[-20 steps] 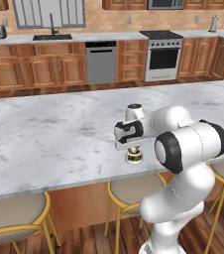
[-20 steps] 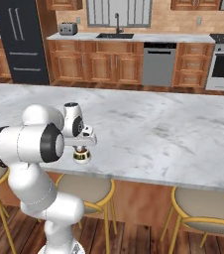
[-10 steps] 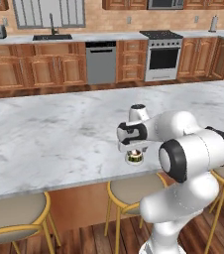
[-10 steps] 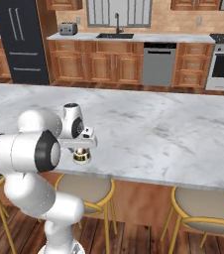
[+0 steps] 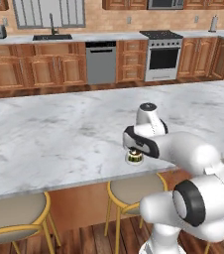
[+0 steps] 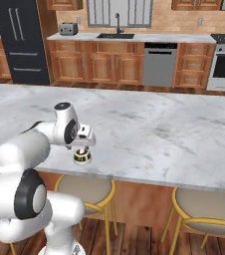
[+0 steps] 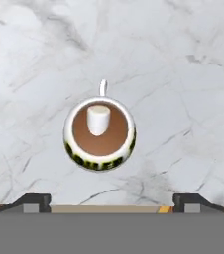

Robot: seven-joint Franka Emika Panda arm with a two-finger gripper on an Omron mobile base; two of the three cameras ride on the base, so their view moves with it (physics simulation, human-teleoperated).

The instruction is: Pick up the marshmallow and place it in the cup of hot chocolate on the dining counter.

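The marshmallow [image 7: 98, 119], a small white lump, lies in the dark brown liquid of the cup of hot chocolate [image 7: 99, 159]. The squat cup [image 5: 134, 158] [image 6: 82, 158] stands on the dining counter [image 5: 54, 139] [image 6: 174, 139] close to its front edge. My gripper [image 7: 111, 201] hangs straight above the cup, open, with its two dark fingertips [image 7: 33, 202] spread far apart and nothing between them. In the base views the hand [image 5: 135, 146] [image 6: 82, 145] sits just over the cup and hides the fingers.
Round yellow-framed stools [image 5: 129, 191] [image 6: 87, 191] stand under the counter's front edge [image 7: 109, 209], right below the cup. Bare marble stretches away on all other sides of the cup. Cabinets, a dishwasher and an oven line the far wall.
The gripper has opened and let go of the marshmallow, which now lies in the cup. The hand stays above the cup while the arm's elbow has swung lower.
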